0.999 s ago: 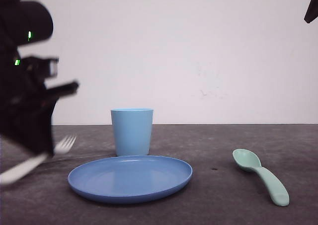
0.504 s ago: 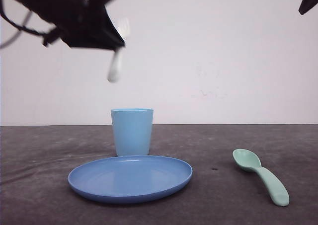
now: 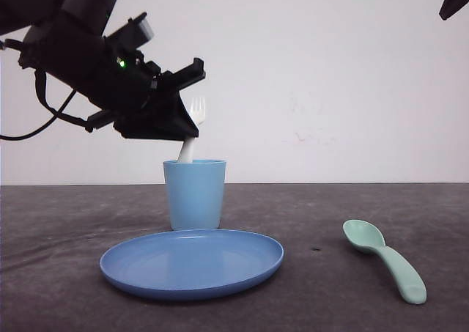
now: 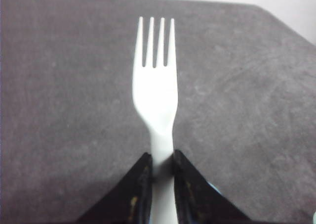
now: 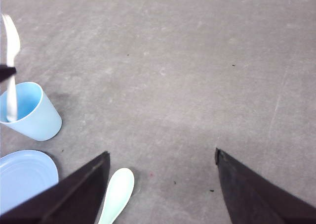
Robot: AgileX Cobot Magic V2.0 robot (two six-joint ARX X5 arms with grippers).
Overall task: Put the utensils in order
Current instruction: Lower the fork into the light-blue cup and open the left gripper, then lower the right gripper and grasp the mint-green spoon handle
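While one fork (image 3: 192,130) apparently enters the cup (image 3: 194,194), one spoon (image 3: 386,259) lies.

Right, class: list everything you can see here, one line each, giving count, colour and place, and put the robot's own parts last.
fork: one, white, held tines up over the cup, handle end at or just inside its rim
cup: one, light blue, upright behind the plate
plate: one, blue, front centre of the table
spoon: one, mint green, flat on the table, right of the plate
table: one, dark grey, under everything
wall: one, white, behind the table
left gripper: one, black, above the cup, shut on the fork handle
right gripper: one, black, raised over the spoon side, open, empty
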